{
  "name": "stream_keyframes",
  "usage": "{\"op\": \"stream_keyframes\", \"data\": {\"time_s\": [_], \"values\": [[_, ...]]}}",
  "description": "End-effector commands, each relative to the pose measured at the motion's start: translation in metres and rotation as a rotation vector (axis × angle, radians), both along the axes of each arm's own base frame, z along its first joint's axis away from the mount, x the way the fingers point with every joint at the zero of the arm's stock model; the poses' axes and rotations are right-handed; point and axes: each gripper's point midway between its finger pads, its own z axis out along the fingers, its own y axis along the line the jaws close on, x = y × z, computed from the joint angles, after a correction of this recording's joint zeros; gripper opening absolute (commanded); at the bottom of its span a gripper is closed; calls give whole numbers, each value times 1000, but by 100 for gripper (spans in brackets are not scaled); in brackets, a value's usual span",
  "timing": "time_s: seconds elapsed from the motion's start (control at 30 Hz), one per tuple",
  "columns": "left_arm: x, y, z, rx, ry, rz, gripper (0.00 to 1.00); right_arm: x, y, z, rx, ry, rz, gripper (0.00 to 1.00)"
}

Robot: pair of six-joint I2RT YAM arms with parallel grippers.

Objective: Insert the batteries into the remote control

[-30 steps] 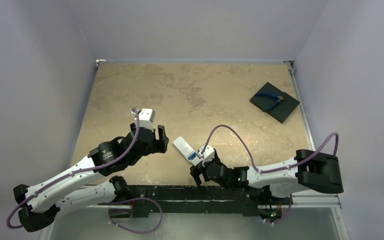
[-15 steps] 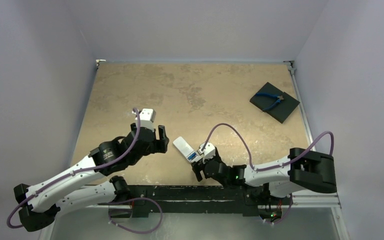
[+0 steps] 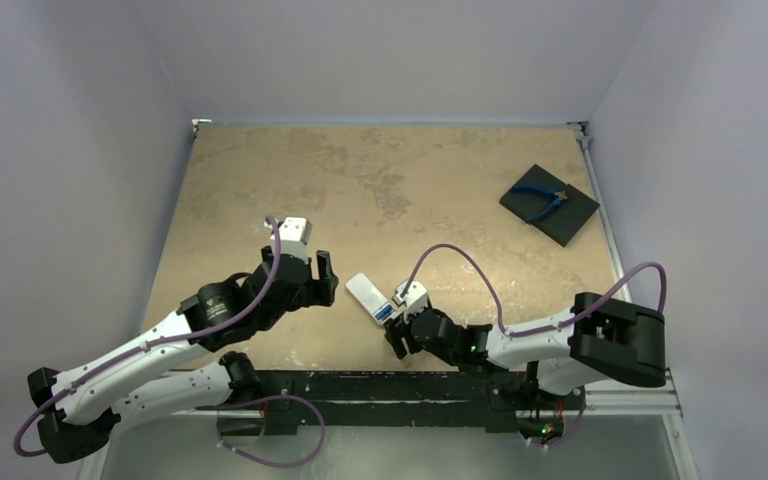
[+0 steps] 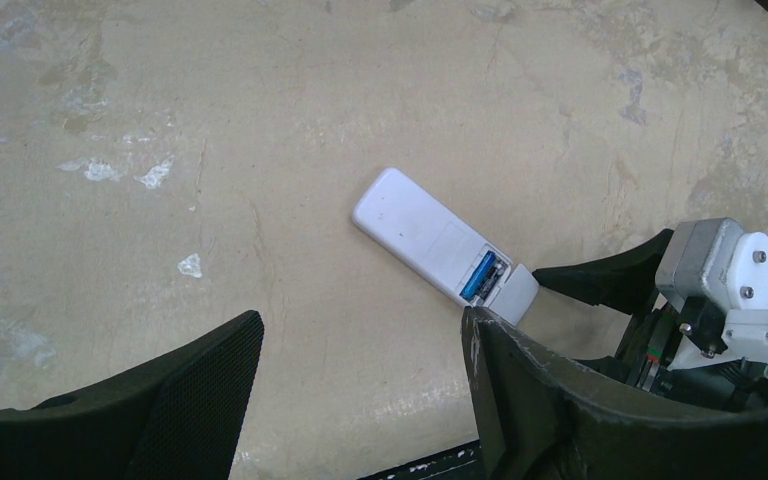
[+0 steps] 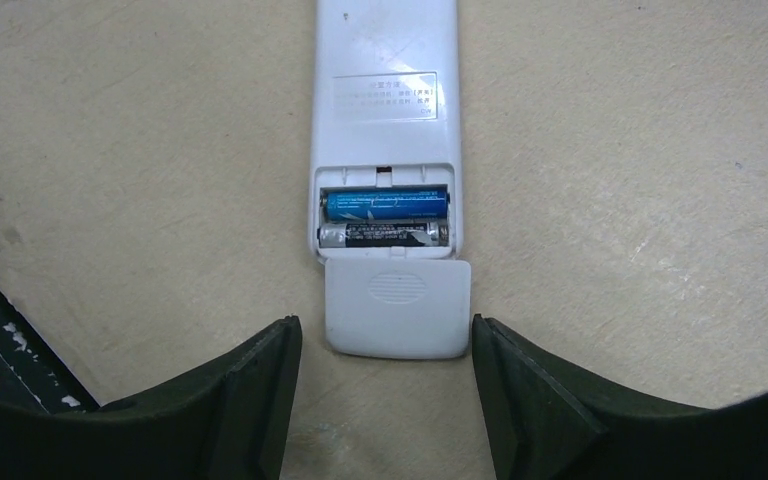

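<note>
remote control (image 5: 387, 60): lies back up on the surface (image 3: 360, 180), a little toward 6 o'clock of its middle, long axis running 10 to 4 o'clock in the top view.
batteries: the blue battery (image 5: 385, 205) and the dark battery (image 5: 383, 235) lie side by side in the open bay, both looking fully seated.
cover (image 5: 397, 305): off the bay, flat on the surface, touching the remote's 4 o'clock end.
right jaws: fairly wide, one finger on each side of the cover, holding nothing; there is a gap on one side, while the other finger is just beside the cover's edge.
left jaws: wide and empty, near the remote at its 9 o'clock, apart from it.
step in hand: probably closing the bay, so loading looks nearly done.
doing it well: keep the cover square to the remote, pinch it by its side edges and push it straight toward 10 o'clock along the long axis. the remote is loose and may skid, so the left jaws could brace its far end.
around: a black pad (image 3: 549, 204) with blue-handled pliers (image 3: 542, 200) at 2 o'clock, well apart.
in the way: nothing between the cover and the bay.
</note>
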Motion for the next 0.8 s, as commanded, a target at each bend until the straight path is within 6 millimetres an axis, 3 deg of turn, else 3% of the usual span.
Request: {"op": "stream_keyframes", "data": {"time_s": [0.0, 0.5, 0.77], "values": [[0, -4, 5, -22, -13, -12, 73, -3, 13, 4, 19, 11, 39, 69], [0, -4, 3, -18, -10, -12, 73, 5, -4, -1, -57, -1, -37, 63], [0, -5, 3, -19, -9, -14, 73, 0, -1, -8, -88, 22, -14, 76]]}}
